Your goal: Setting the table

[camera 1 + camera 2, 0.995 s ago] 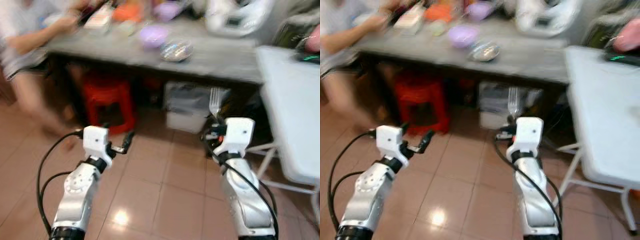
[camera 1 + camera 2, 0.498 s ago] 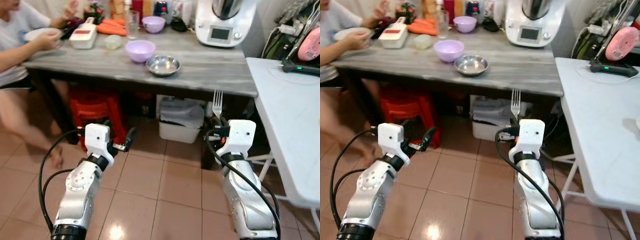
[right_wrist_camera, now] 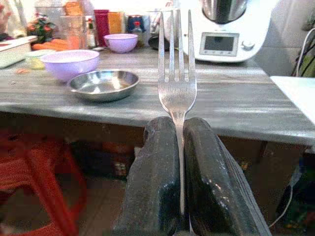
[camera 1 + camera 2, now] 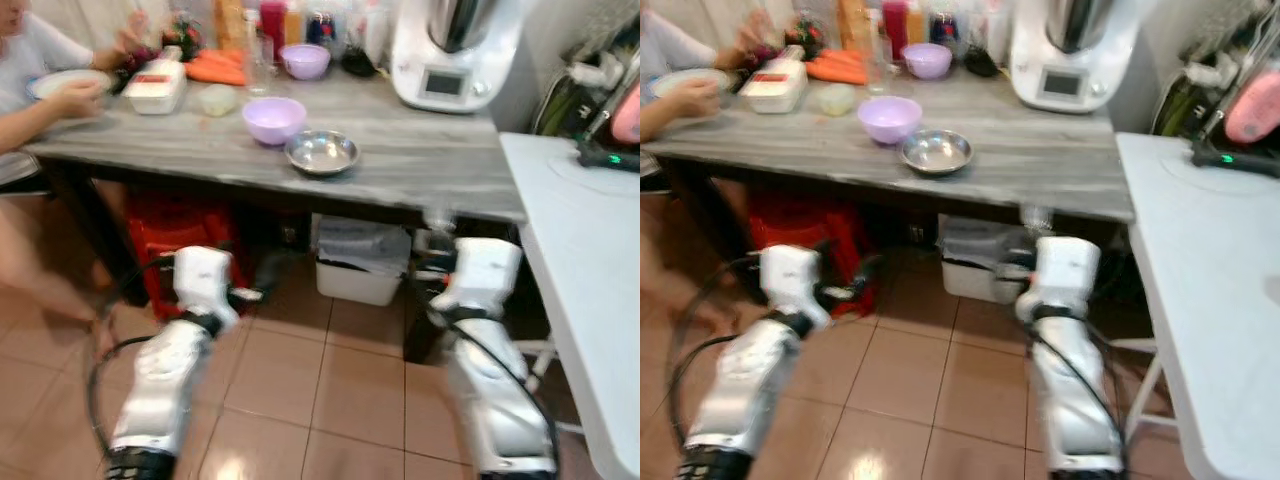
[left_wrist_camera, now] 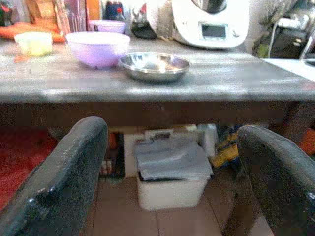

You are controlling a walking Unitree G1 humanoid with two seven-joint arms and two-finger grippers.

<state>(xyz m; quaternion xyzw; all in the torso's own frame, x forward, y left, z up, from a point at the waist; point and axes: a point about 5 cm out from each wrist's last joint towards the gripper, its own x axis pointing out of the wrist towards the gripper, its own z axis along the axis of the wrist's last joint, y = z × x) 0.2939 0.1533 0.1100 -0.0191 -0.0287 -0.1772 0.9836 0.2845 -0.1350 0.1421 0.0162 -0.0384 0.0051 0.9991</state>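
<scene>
Near the grey table, a fork is clamped upright by the right gripper; the left gripper is held forward, fingers spread wide.

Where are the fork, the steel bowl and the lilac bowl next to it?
fork (image 3: 176,93): right wrist view, base of the tines.
steel bowl (image 3: 103,84): right wrist view, inner bottom.
lilac bowl (image 3: 71,65): right wrist view, outer wall.
</scene>
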